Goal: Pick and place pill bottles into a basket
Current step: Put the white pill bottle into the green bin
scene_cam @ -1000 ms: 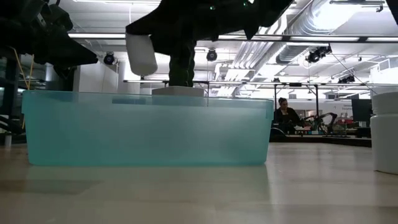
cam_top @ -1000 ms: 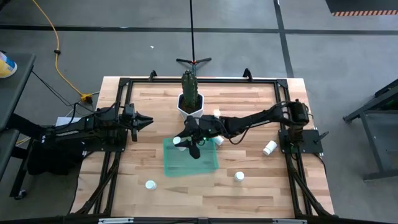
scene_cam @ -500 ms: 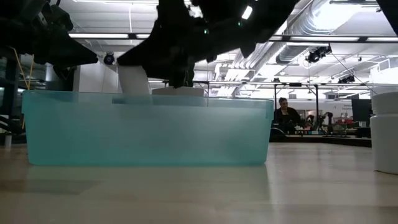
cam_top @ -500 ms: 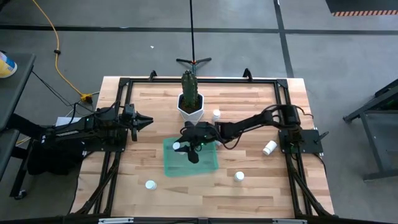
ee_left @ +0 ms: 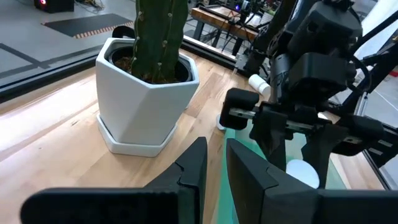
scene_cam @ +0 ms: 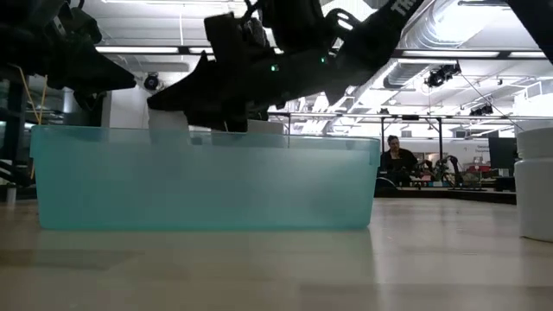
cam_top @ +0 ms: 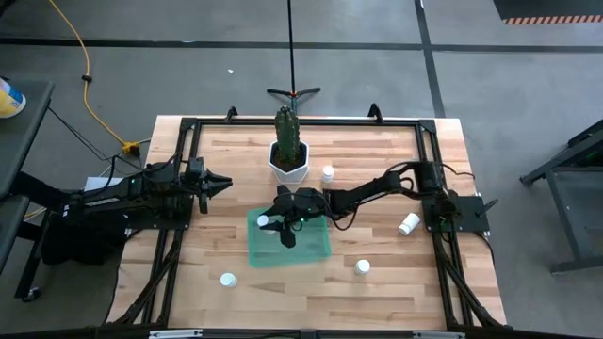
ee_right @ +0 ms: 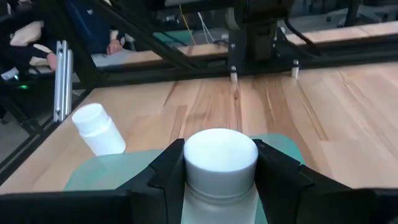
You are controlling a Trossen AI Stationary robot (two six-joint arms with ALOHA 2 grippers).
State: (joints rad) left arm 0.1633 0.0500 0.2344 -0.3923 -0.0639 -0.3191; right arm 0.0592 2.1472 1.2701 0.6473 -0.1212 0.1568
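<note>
Basket point(cam_top: 311, 247), a shallow teal-green tray, sits mid-surface point(cam_top: 377, 151) in front of the white hexagonal pot point(cam_top: 288, 162) with its cactus point(cam_top: 286, 127). Right end effector point(cam_top: 275, 224) reaches over the basket's left half, its fingers pinching a white pill bottle point(cam_top: 265, 222) held just inside the rim. Left end effector point(cam_top: 224, 182) hangs at the surface's left side, fingers partly open, gripping nothing. Loose pill bottles lie around: one beside the pot point(cam_top: 327, 174), one on its side far right point(cam_top: 409, 223), two near the front edge point(cam_top: 227, 280) point(cam_top: 363, 267).
</note>
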